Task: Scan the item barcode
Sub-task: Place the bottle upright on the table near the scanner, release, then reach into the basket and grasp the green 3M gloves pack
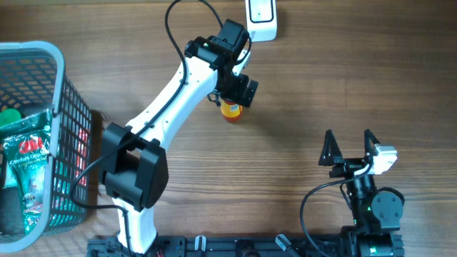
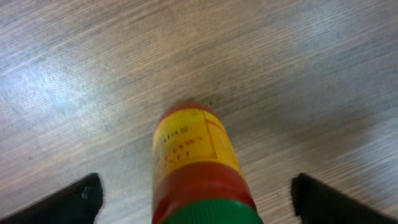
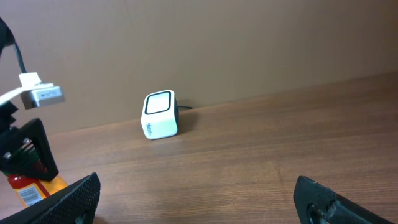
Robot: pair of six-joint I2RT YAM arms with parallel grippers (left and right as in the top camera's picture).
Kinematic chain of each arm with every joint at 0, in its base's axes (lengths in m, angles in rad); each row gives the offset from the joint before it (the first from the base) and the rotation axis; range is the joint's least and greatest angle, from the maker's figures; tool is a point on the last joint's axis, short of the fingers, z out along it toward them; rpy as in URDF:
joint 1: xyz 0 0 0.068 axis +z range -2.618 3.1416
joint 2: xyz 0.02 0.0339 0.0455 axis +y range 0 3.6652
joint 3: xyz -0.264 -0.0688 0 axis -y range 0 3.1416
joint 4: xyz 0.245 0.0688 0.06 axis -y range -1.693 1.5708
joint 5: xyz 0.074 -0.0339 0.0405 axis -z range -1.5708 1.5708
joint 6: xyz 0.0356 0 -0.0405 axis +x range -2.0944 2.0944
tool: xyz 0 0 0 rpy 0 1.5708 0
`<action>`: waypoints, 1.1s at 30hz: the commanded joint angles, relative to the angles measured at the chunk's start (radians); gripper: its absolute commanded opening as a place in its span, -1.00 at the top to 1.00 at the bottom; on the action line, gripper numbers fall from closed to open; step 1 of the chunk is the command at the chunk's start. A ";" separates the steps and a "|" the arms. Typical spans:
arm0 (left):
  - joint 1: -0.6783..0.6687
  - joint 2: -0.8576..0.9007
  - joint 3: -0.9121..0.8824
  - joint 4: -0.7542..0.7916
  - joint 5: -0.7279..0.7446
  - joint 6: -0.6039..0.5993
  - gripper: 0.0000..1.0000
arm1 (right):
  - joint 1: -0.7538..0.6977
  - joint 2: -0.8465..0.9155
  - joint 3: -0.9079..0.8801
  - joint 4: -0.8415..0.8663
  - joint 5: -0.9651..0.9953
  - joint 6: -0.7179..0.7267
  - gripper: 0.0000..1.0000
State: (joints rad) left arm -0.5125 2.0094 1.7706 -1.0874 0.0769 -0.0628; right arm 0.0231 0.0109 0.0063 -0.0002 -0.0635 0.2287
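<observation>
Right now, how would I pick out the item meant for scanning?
Find the white scanner at the far edge of the table. Just nearer than it, under the tip of the white arm, is a small bottle. Its yellow label, red body and green cap match nothing else on the bare wood.

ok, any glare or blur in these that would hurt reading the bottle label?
Left wrist: the bottle sits very close and in soft focus, so its label print is smeared, and there is a pale glare patch on the table at upper left. Right wrist: the scanner is fairly sharp with no glare. Overhead: even light, with only soft shadows.
</observation>
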 commanded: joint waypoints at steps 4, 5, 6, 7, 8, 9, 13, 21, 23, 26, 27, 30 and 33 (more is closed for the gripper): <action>0.087 -0.232 0.315 -0.039 -0.195 0.002 -1.00 | 0.003 -0.006 -0.001 0.002 -0.011 -0.018 -0.99; 0.127 -0.286 0.338 -0.038 -0.256 0.002 -1.00 | 0.003 -0.006 -0.001 0.002 -0.011 -0.018 -0.99; 0.169 -0.335 0.340 -0.039 -0.298 0.002 -1.00 | 0.003 -0.006 -0.001 0.002 -0.011 -0.018 -0.99; 0.237 -0.393 0.340 -0.058 -0.327 -0.019 -1.00 | 0.003 -0.006 -0.001 0.002 -0.011 -0.018 -1.00; 0.292 -0.425 0.340 -0.080 -0.330 -0.044 -1.00 | 0.003 -0.006 -0.001 0.002 -0.011 -0.018 -1.00; 0.364 -0.458 0.340 -0.120 -0.330 -0.075 -1.00 | 0.003 -0.006 -0.001 0.002 -0.011 -0.018 -1.00; 0.731 -0.511 0.340 -0.371 -0.328 -0.306 -1.00 | 0.003 -0.006 -0.001 0.002 -0.011 -0.018 -0.99; 1.175 -0.508 0.215 -0.439 -0.250 -0.361 -1.00 | 0.003 -0.006 -0.001 0.002 -0.011 -0.018 -1.00; 1.252 -0.508 0.132 -0.391 -0.234 -0.360 -1.00 | 0.003 -0.006 -0.001 0.002 -0.011 -0.018 -0.99; 1.342 -0.508 -0.050 -0.277 -0.226 -0.356 -1.00 | 0.003 -0.006 -0.001 0.002 -0.011 -0.018 -0.99; 1.356 -0.508 -0.125 -0.221 -0.218 -0.333 -1.00 | 0.003 -0.006 -0.001 0.002 -0.011 -0.018 -0.99; 1.349 -0.492 -0.289 -0.119 -0.200 -0.300 -1.00 | 0.003 -0.006 -0.001 0.002 -0.011 -0.018 -0.99; 1.332 -0.439 -0.359 -0.040 -0.065 -0.148 -1.00 | 0.003 -0.006 -0.001 0.002 -0.011 -0.018 -0.99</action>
State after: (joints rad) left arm 0.8371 1.5276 1.4433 -1.1610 -0.1116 -0.3599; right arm 0.0238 0.0109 0.0063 -0.0006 -0.0635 0.2287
